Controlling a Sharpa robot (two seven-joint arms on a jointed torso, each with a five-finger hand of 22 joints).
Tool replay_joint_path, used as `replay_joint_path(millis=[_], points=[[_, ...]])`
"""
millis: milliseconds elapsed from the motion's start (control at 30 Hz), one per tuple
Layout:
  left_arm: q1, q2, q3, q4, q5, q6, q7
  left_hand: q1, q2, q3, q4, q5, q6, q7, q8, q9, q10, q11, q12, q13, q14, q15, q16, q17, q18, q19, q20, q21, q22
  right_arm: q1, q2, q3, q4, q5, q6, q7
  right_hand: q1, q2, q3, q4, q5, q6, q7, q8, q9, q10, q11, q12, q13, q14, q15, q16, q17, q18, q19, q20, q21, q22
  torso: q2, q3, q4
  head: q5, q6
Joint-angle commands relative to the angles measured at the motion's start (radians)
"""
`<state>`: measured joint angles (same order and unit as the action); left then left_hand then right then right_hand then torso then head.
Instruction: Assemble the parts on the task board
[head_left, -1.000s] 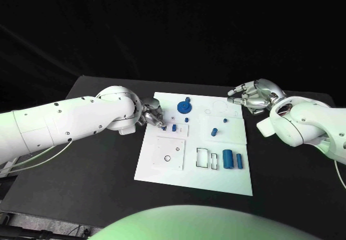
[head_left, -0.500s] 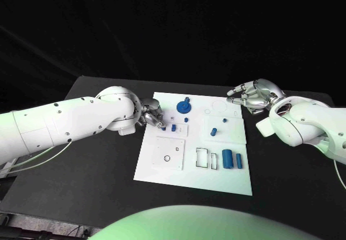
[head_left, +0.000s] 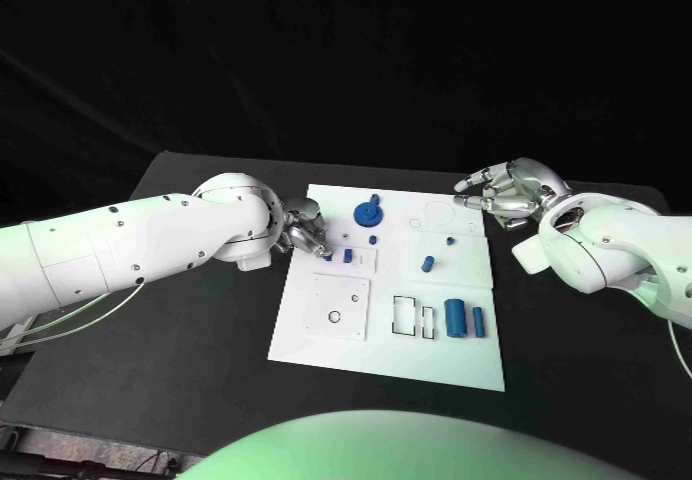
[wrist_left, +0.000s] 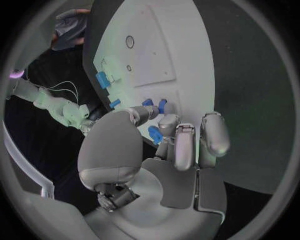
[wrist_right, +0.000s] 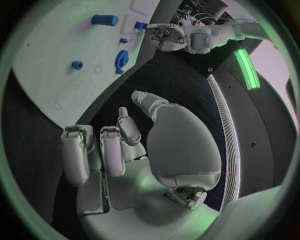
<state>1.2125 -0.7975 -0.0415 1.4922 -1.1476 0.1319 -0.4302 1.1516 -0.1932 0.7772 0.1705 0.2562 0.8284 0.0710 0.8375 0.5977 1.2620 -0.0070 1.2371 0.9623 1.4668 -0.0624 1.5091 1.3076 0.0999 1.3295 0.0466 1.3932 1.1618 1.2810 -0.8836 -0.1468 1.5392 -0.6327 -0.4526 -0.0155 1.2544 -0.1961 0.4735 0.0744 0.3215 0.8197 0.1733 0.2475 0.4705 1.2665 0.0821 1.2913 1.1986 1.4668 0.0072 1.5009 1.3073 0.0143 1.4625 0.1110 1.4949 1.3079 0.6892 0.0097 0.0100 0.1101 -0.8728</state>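
Head view: the white board lies in the middle of the black desk, and everything else is placed from it. The left hand hovers at the board's left edge, fingers curled down beside two small blue pieces; whether it pinches one I cannot tell. A round blue knob sits near the board's far edge, a small blue peg stands near its middle, and a blue cylinder lies beside a thinner blue bar toward its right side. The right hand hovers past the board's far right corner, fingers loosely curled, holding nothing. Left wrist view: the left hand has its fingertips above the board, close to the small blue pieces. Right wrist view: the right hand is off the board, above the dark desk, fingers bent with gaps between them and nothing in them; the knob and cylinder lie on the board beyond.
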Motion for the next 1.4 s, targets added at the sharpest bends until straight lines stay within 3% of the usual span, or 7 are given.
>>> replay_joint_path(millis=[33,267,567,1400], points=[[0.0,0.002,0.0,0.001,0.002,0.018,0.0,0.002,0.01,0.178,-0.171,0.003,0.005,-0.002,0.003,0.001,0.005,-0.001,0.002,0.001,0.073,-0.005,0.004,0.149,-0.014,0.006,-0.001,0.007,0.0,-0.001,0.0,0.0,0.0,-0.001,0.012,0.003,-0.004,-0.003,0.0,0.007,0.0,-0.004,-0.002,0.005,0.0,-0.005,0.002,-0.005,-0.002,0.062,-0.001,-0.004,0.087,0.012,0.055,-0.001,-0.006,0.18,0.0,0.0,0.0001,0.0,0.0],[0.0,0.003,-0.001,0.001,0.005,0.027,-0.002,-0.002,0.009,0.18,-0.173,0.006,0.007,-0.003,0.004,0.0,0.008,-0.002,0.006,0.007,0.073,-0.005,0.004,0.15,-0.014,0.005,-0.002,0.007,0.0,-0.001,0.001,0.0,-0.001,-0.001,0.012,0.003,-0.004,-0.003,0.0,0.007,0.0,-0.004,-0.002,0.005,0.0,-0.005,0.002,-0.005,-0.002,0.062,-0.001,-0.004,0.087,0.012,0.055,-0.001,-0.006,0.18,0.0,0.0002,-0.0002,0.001,0.0],[0.0,0.003,-0.001,0.004,0.02,0.021,-0.008,-0.034,0.0,0.18,-0.179,0.034,0.018,-0.007,0.008,-0.006,0.029,-0.005,0.021,0.033,0.073,-0.008,0.005,0.15,-0.015,0.008,-0.004,0.01,0.008,-0.002,0.002,0.0,-0.002,0.0,0.01,0.004,-0.004,-0.003,0.001,0.01,0.0,-0.005,-0.002,0.009,-0.001,-0.004,0.002,-0.004,-0.002,0.062,-0.001,-0.004,0.088,0.012,0.055,-0.001,-0.008,0.179,0.0,0.0003,-0.0001,0.0,0.0],[0.0,0.017,-0.002,-0.018,0.045,0.003,-0.014,-0.126,0.003,0.056,-0.092,0.001,0.028,-0.027,0.009,-0.029,0.044,-0.018,0.023,0.044,0.073,-0.018,0.004,0.151,-0.015,0.009,-0.013,0.002,0.005,-0.003,-0.001,0.0,-0.001,0.005,0.008,0.005,-0.013,0.0,-0.001,0.02,0.0,-0.007,-0.001,0.01,-0.001,-0.005,0.002,-0.005,-0.004,0.062,0.0,-0.005,0.086,0.012,0.054,-0.001,-0.009,0.178,0.001,0.0001,-0.0002,-0.005,0.0]])
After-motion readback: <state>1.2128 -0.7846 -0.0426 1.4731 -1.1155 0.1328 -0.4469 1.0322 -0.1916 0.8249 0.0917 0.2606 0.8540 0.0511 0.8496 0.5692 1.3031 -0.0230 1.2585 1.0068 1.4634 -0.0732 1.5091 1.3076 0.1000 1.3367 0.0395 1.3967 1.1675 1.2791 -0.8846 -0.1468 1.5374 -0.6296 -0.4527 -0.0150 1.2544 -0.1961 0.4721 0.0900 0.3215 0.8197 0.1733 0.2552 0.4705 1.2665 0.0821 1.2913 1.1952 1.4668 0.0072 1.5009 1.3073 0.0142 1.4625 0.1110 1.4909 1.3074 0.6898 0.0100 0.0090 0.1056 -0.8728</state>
